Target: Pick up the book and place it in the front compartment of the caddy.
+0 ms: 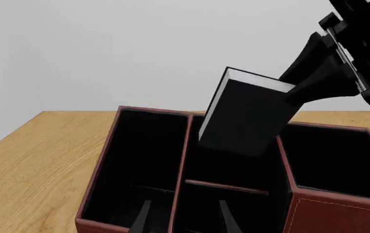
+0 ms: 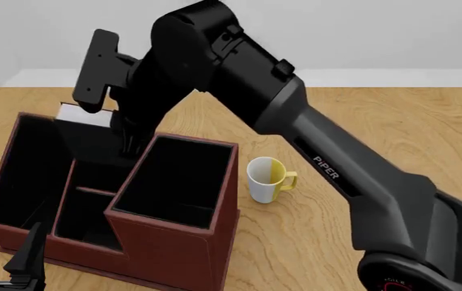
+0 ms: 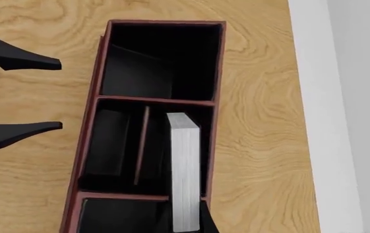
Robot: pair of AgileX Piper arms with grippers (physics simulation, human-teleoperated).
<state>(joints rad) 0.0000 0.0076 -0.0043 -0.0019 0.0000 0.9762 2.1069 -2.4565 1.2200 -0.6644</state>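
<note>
My right gripper (image 2: 122, 138) is shut on the book (image 1: 253, 114), a thin slab with a dark cover and white page edges. It holds the book tilted over the caddy (image 2: 174, 257). The book's lower end dips into the front compartment (image 1: 227, 162), the longer cell of the middle strip beyond the short cross divider (image 1: 227, 187). In the right wrist view the book (image 3: 185, 170) is held on edge over that cell, near its end wall. In the front view the book's white edge (image 2: 85, 115) and dark cover show behind the arm. My left gripper (image 2: 8, 260) is open and empty, low by the caddy's near side.
A white-and-yellow mug (image 2: 267, 179) stands on the wooden table just right of the caddy. The caddy's taller-walled cell (image 2: 174, 176) is on its right and the full-length side cell (image 2: 25, 170) on its left. The right arm spans the table above the caddy.
</note>
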